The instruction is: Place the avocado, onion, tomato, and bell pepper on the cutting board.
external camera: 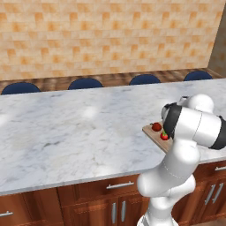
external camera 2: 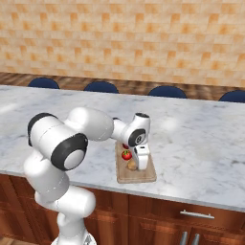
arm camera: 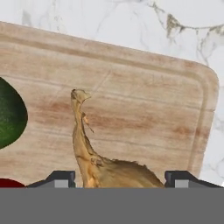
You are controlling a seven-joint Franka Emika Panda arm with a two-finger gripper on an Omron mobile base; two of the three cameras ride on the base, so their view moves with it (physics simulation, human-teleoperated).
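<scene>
Tan onion (arm camera: 105,166) sits low in the hand view on the cutting board (arm camera: 144,109), between the gripper's (arm camera: 118,177) parted, apparently released fingertips (arm camera: 59,177), so lifting away crookedly could nudge it rolling toward the avocado (arm camera: 11,113) at left.

A: The robot's arm hid most of the cutting board (external camera: 149,129), and the avocado (arm camera: 9,114) was cut off at the hand view's edge.
B: The onion's (arm camera: 100,164) lower bulb was cut off too.
</scene>
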